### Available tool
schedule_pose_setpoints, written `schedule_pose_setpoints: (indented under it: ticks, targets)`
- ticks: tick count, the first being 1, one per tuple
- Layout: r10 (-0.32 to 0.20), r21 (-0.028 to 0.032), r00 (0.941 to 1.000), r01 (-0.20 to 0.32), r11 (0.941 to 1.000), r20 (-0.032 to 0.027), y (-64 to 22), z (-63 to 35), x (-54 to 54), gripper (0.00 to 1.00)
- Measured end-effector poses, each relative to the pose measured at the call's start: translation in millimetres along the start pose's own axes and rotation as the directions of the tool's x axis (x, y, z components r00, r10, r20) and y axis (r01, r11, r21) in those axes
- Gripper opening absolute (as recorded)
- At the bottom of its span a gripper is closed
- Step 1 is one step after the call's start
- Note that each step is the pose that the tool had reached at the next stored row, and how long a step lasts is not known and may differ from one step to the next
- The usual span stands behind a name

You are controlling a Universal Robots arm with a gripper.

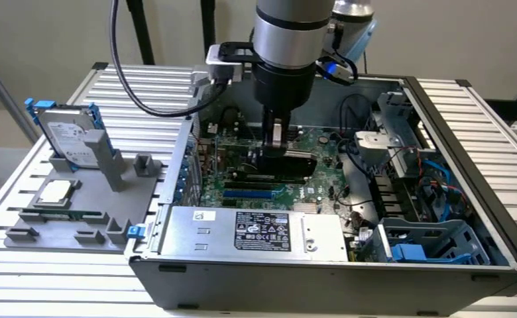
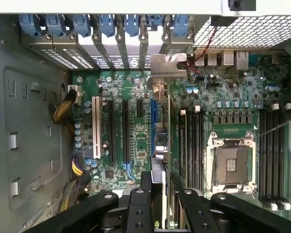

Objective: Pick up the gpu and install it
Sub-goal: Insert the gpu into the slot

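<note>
Wrist view: claw (image 2: 161, 188) clamps thin flat gpu (image 2: 160, 145) edge-on over green motherboard (image 2: 233, 94)

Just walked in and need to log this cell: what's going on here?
A single robot arm reaches into an open computer case. Its gripper is shut on the gpu, holding the card on edge low over the motherboard slots. Whether it is seated cannot be told. A hard drive stands on the grey fixture outside.
</note>
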State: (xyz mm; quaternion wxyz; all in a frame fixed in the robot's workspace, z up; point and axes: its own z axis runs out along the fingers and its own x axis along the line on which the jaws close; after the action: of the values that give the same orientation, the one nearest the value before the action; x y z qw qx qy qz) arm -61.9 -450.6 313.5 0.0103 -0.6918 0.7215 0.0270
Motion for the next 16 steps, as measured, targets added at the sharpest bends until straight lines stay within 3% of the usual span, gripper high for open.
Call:
schedule_pose_setpoints:
  ticks: [9,13,16]
  targets:
    - [-0.026,-0.0002,0.9997,0.026,0.9997,0.0009,14.9,16.5,3.3,0.00]
    - [-0.033,0.0032,0.9994,0.033,0.9994,0.0017,20.8,23.7,5.0,0.00]
    - [-0.034,0.0094,0.9994,0.034,0.9994,0.0020,22.9,29.3,5.4,0.00]
